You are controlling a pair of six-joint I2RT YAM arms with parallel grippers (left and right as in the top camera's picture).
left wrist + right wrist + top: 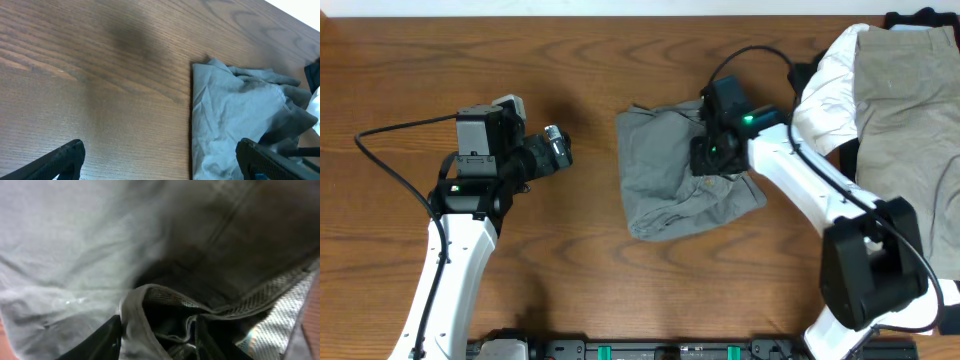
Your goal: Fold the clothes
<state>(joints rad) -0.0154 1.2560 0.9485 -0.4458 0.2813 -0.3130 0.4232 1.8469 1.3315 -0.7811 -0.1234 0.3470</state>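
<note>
Overhead view: the grey garment [665,170] lies crumpled in the middle of the table [620,50], directly under and to the left of the right gripper [710,160], which sits on the cloth's right edge. From the right wrist, that gripper [159,340] has a bunched fold of the grey garment [75,240] between its two dark fingers [107,340], which are still closing on the cloth. A hemmed edge [150,292] curls up just ahead of the fingertips, and a mesh lining [280,290] shows to one side.

The left gripper [558,148] is well apart from the garment, over bare wood on its left, pointing toward it. In the left wrist view its fingers [55,162] stand wide apart with nothing between them; the grey garment [235,120] lies ahead and to one side of the left gripper [160,160], its straight left edge flat on the wood.

Behind the right gripper, beyond its arm, a white garment [825,80] and a beige garment [905,90] are heaped at the table's far corner.
</note>
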